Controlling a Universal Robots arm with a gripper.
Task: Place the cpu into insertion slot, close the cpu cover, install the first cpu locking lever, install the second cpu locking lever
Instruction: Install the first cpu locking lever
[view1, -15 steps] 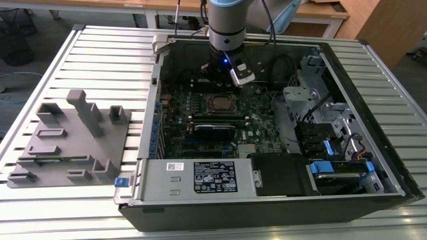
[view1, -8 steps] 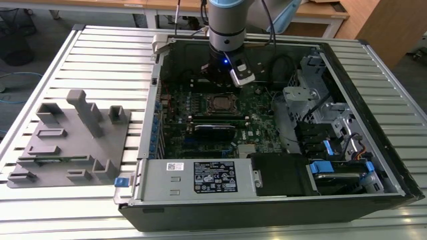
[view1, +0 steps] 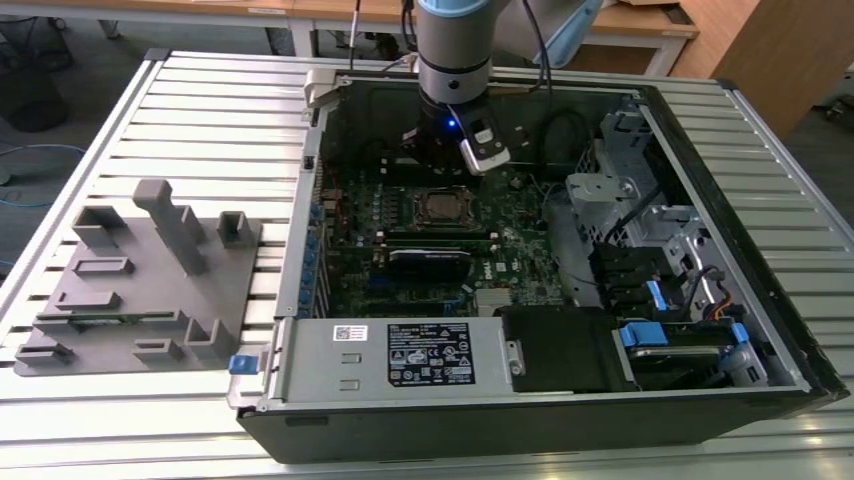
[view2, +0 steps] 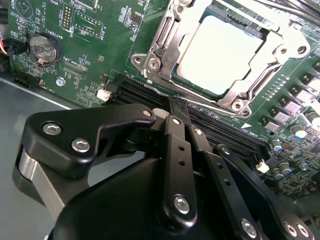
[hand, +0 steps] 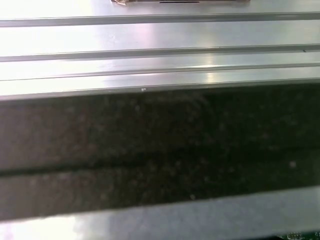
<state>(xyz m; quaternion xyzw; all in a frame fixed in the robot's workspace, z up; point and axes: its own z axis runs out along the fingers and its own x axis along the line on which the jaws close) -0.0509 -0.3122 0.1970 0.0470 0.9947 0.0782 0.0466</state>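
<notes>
Where the tool hangs: low over the motherboard (view2: 115, 45) in the second wrist view, with the tool (view2: 178, 103) tipped above the memory slots (view2: 135, 90), just beside the socket's near edge.
Tool state: the fingers are drawn together with no real gap. I cannot tell whether they nip the thin locking lever (view2: 212, 105) running under the tips.
Cpu: the cpu (view2: 220, 52) lies flat in the insertion slot (view2: 239, 23), silver top up.
Cover: the cpu cover (view2: 167, 37) is down and frames the chip.
Farther off: a coin cell (view2: 44, 48) sits on the board. The computer case (view1: 534, 425) lies open on the ribbed surface (view1: 200, 110), with a grey fixture tray (view1: 134, 280) at the exterior view's left.
Risk: a lever that slips off the tips would likely spring up and lift the cover. A sideways slip could drag the tips across the memory slots, and pressing on an unseated chip would probably bend socket pins.
Writing: the power supply label (view1: 430, 352) carries print, and white lettering dots the board. None of it is quoted.
</notes>
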